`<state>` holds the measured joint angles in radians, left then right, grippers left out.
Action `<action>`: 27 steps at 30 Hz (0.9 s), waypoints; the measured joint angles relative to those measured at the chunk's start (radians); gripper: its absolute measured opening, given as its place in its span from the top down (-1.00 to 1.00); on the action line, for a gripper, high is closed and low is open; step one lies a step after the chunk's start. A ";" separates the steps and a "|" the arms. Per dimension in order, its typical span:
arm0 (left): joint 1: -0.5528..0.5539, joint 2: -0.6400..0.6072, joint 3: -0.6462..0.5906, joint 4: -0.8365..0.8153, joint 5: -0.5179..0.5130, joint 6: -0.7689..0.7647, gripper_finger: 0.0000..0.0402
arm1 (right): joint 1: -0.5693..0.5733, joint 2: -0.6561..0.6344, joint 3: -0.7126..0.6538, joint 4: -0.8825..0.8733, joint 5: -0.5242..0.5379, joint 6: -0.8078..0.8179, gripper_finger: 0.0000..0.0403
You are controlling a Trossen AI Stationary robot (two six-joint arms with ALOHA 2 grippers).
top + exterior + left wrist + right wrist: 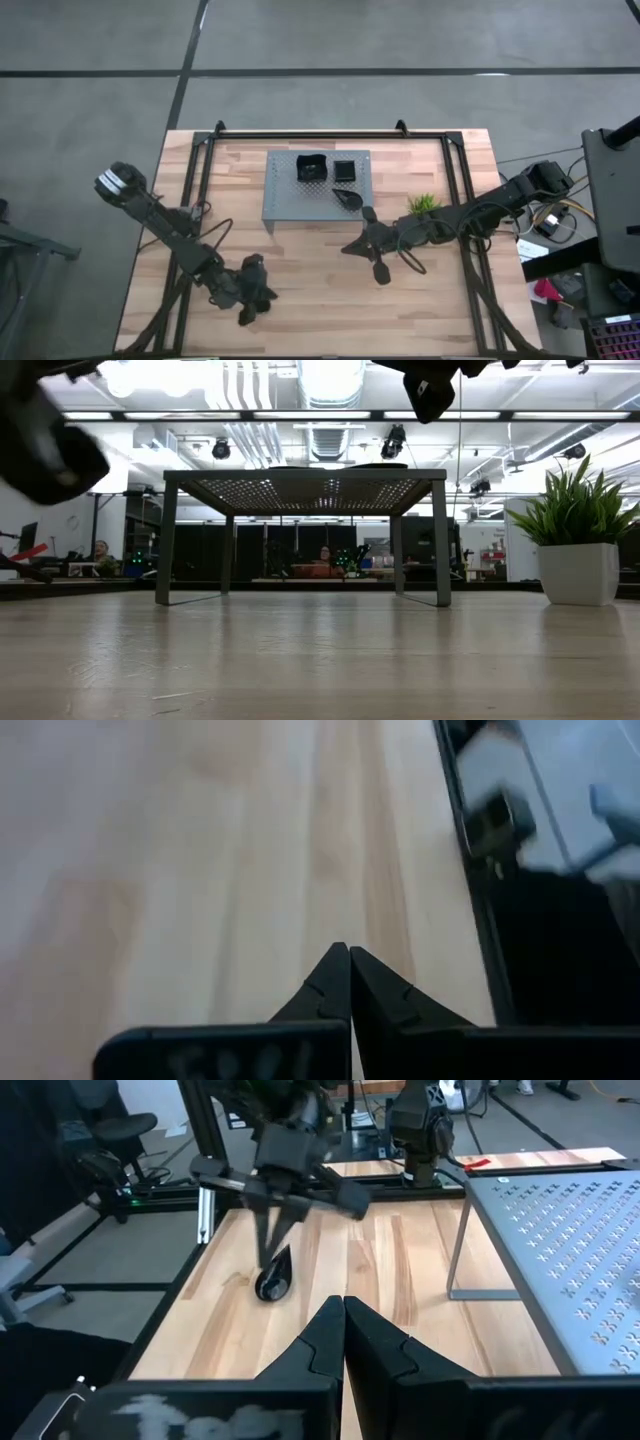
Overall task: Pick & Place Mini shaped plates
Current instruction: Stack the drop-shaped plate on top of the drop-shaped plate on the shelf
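Fingers of the left gripper (349,958) are pressing fully together, with nothing showing between them in the left wrist view, and they are pointing down at the bare wood near the front edge of the desk (300,250). Seen from the right wrist, this gripper is showing with its tips in line with a small black leaf-shaped plate (273,1276), which is sitting tilted up on the desk; whether the plate is pinched, merely touching the tips or clear of them cannot be told. The right gripper (344,1302) is also staying narrow, closed on nothing, and is hovering over the middle of the desk, aiming across toward the left gripper. Behind it, the grey perforated rack (290,205) is carrying three more black plates: a larger square plate (312,167), a smaller square plate (344,169) just beside it, and a teardrop plate (347,199) lying at the rack's front edge. A small green plant (422,204) is standing to the right of the rack.
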<state>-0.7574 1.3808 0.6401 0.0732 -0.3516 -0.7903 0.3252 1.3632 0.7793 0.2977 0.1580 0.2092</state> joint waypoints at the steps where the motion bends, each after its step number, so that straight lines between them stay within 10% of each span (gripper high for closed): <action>1: 0.000 0.005 -0.001 -0.009 0.032 -0.015 1.00 | 0.000 0.000 0.000 0.000 0.000 0.000 0.96; 16: -0.013 0.034 -0.007 -0.154 0.158 -0.042 0.41 | 0.000 0.000 -0.002 0.001 0.002 0.000 0.96; 27: -0.013 0.043 -0.008 -0.234 0.145 -0.040 0.42 | 0.000 0.000 -0.002 0.006 0.002 0.000 0.96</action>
<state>-0.7700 1.4235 0.6321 -0.1609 -0.2065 -0.8304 0.3252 1.3632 0.7776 0.3035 0.1596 0.2094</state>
